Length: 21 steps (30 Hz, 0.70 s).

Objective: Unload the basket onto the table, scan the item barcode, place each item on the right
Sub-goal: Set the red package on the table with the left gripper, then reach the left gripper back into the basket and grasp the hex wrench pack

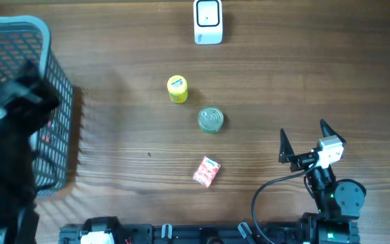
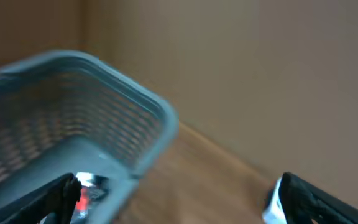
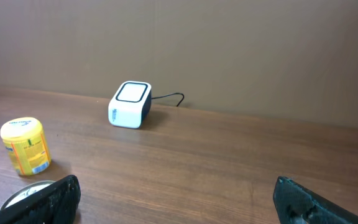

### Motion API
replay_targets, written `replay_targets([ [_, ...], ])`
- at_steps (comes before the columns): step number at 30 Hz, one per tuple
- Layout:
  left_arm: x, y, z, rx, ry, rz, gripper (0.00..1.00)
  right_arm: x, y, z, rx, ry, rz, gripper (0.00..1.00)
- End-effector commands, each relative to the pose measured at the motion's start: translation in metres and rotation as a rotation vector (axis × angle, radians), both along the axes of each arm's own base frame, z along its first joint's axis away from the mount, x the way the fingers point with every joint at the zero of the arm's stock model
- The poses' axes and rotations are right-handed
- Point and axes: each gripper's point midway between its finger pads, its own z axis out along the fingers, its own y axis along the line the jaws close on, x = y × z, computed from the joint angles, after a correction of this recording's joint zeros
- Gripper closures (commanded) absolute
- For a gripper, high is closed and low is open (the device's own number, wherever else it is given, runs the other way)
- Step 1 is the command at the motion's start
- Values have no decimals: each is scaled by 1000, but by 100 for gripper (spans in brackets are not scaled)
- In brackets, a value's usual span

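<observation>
Round metal can (image 1: pixel 210 119), yellow tub (image 1: pixel 177 89) (cylindrical), mesh basket (image 1: pixel 58 88)

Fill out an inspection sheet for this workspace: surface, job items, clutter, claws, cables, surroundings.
Surface: wooden table, no spills seen.
Job's things: white scanner at the far edge; yellow jar, green can and red-and-white packet mid-table, none touching another.
Clutter: grey mesh basket at the left, with a red thing inside, too blurred to name.
Claws: left claw open over the basket, holding nothing; right claw open at the right, holding nothing.
Cables: black cable looping at the right claw's base; scanner lead behind the scanner.
Surroundings: plain brown wall.
</observation>
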Motion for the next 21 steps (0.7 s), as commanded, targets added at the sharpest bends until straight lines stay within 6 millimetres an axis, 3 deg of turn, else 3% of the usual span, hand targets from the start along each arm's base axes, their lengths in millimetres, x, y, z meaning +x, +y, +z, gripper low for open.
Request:
replay_targets([
  [1, -27, 87, -34, -26, 149, 345, 0, 0, 0, 2, 14, -5, -2, 0],
  [4, 3, 113, -69, -174, 218, 299, 0, 0, 0, 2, 14, -5, -2, 0],
  [5, 21, 136, -92, -237, 263, 312, 0, 0, 0, 2, 14, -5, -2, 0],
  [7, 35, 169, -125, -311, 323, 377, 0, 0, 0, 2, 14, -5, -2, 0],
  [9, 50, 192, -169, -360, 429, 393, 0, 0, 0, 2, 14, -5, -2, 0],
  [11, 61, 201, -208, -390, 538, 373, 0, 0, 0, 2, 14, -5, -2, 0],
  [14, 85, 190, -270, -461, 694, 208, 0, 0, 0, 2, 14, -5, -2, 0],
  [17, 89, 175, -326, -465, 887, 77, 0, 0, 0, 2, 14, -5, -2, 0],
  [19, 90, 157, -354, -459, 1004, -23, 0, 0, 0, 2, 14, -5, -2, 0],
  [21, 93, 148, -363, -448, 1040, -65, 0, 0, 0, 1, 14, -4, -2, 0],
])
